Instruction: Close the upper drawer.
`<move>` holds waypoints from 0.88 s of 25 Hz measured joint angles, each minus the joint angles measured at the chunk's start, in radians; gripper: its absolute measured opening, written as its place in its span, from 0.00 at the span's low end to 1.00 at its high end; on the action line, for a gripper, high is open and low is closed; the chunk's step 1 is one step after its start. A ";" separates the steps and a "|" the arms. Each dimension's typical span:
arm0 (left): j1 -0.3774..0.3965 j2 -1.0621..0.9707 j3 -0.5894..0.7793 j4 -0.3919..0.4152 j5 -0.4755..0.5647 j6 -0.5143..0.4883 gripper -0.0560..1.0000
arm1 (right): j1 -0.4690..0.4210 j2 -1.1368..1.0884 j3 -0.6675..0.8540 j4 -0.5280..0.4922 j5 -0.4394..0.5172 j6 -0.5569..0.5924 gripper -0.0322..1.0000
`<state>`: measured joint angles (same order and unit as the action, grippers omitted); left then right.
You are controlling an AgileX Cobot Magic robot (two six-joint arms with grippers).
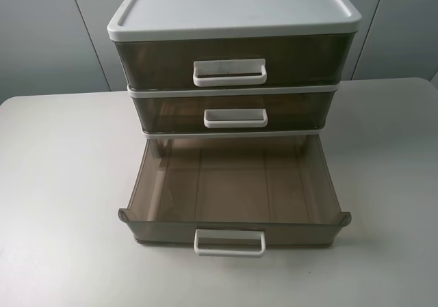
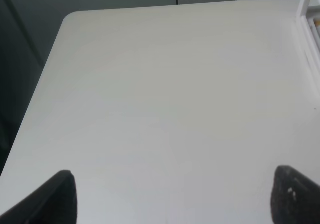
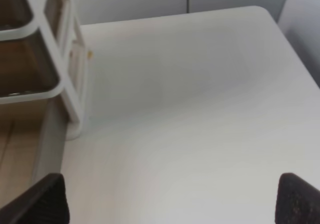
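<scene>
The upper drawer [image 1: 233, 109] is the shallow smoky brown middle tier of the three-drawer unit, with a white loop handle [image 1: 235, 117]. It sits flush in the frame. The matching lowest drawer [image 1: 233, 184] is pulled far out toward the front and is empty. Neither gripper shows in the high view. My left gripper [image 2: 172, 199] is open over bare table, left of the unit. My right gripper [image 3: 170, 201] is open over bare table, right of the unit, next to the lowest drawer's side wall [image 3: 47, 139].
The tall top drawer [image 1: 229, 61] under the white lid [image 1: 233, 6] is pushed in. The unit stands at the back middle of the white table [image 1: 61, 184]. Its white frame shows in the left wrist view [image 2: 310, 24] and the right wrist view [image 3: 65, 84].
</scene>
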<state>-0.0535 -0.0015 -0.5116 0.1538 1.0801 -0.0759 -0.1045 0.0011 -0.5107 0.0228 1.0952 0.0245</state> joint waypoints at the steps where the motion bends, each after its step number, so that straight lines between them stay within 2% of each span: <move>1: 0.000 0.000 0.000 0.000 0.000 0.000 0.76 | 0.012 0.000 0.000 0.000 0.000 0.000 0.64; 7: 0.000 0.000 0.000 0.000 0.000 0.000 0.76 | 0.054 -0.002 0.000 0.000 -0.002 0.000 0.64; 22: 0.000 0.000 0.000 0.000 0.000 0.000 0.76 | 0.054 -0.002 0.000 0.000 -0.002 0.000 0.64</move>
<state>-0.0535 -0.0015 -0.5116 0.1538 1.0801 -0.0759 -0.0504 -0.0010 -0.5107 0.0228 1.0935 0.0245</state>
